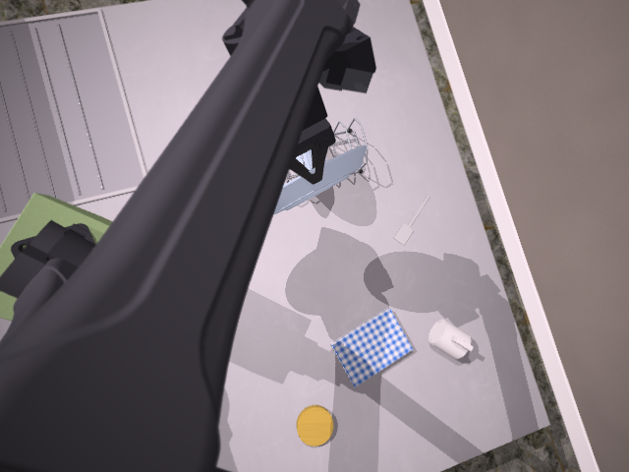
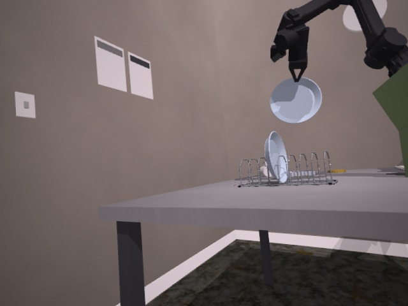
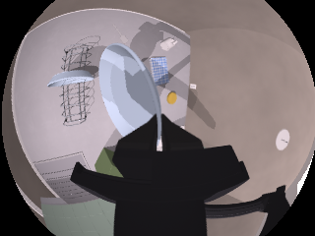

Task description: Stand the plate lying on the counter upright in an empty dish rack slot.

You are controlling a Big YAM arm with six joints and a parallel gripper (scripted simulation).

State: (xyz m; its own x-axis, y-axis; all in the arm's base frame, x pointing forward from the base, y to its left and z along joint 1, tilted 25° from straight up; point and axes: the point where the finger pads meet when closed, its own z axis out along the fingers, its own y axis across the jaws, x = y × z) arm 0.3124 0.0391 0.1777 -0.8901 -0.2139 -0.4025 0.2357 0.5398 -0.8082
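Note:
My gripper is shut on the top rim of a pale blue plate, which hangs on edge high above the wire dish rack. The held plate also shows edge-on in the overhead view, and with its face at an angle in the wrist view. A second pale blue plate stands leaning in a slot near the middle of the rack; it also shows in the wrist view. The rack stands on the grey counter, with empty slots on both sides of the standing plate. The arm hides most of the rack in the overhead view.
On the counter lie a white spatula, a blue checked cloth, a white mug on its side and a yellow disc. A ribbed drain board is at the left. The green robot base stands at the counter's edge.

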